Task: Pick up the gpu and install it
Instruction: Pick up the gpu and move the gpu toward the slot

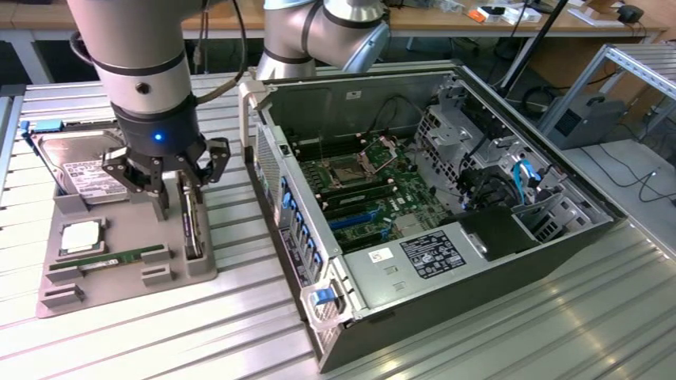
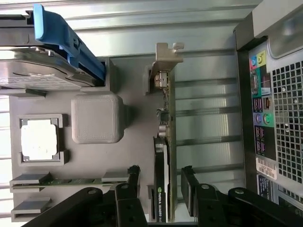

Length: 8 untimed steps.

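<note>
- Ribbed metal counter (image 1: 476,332) carries a grey tray (image 1: 201,273) at lower left of the exterior view.
- gpu (image 1: 191,228) stands on edge in the tray.
- Hand (image 1: 177,196) spread, fingers (image 2: 188,182) either side of it, not touching.

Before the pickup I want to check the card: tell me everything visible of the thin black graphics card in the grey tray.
The thin black graphics card stands on its long edge in a slot of the grey plastic tray. A silver metal bracket caps one end; the other carries a black shroud with Nvidia lettering. The arm's black hand straddles the shroud end, open, with gaps showing on both sides; only the tray touches it.
</note>
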Each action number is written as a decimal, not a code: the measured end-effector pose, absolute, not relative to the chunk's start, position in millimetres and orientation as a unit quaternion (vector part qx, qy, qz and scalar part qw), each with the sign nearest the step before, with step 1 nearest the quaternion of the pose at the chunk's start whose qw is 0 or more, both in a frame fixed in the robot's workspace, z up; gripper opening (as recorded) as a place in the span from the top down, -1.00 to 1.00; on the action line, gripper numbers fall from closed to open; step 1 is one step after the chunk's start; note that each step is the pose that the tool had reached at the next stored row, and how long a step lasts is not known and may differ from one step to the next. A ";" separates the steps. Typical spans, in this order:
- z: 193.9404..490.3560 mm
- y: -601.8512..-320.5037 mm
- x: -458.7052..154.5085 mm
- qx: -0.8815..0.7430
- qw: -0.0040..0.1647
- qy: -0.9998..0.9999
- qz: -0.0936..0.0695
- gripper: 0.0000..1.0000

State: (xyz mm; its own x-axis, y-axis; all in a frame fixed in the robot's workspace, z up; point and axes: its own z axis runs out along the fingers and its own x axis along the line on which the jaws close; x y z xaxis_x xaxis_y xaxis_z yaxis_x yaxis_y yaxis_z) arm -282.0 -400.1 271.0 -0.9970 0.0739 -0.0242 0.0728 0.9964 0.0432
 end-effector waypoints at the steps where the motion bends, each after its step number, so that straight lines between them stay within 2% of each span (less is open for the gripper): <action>1: 268.6 -400.1 -281.6 0.037 0.013 0.999 0.021 0.04; 8: 254.9 -400.1 -277.7 0.037 0.013 0.999 0.019 0.04</action>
State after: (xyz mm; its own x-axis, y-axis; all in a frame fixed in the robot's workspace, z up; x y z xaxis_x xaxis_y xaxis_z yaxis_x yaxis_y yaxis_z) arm -277.7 -400.1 254.9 -0.9970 0.0736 -0.0244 0.0727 0.9966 0.0383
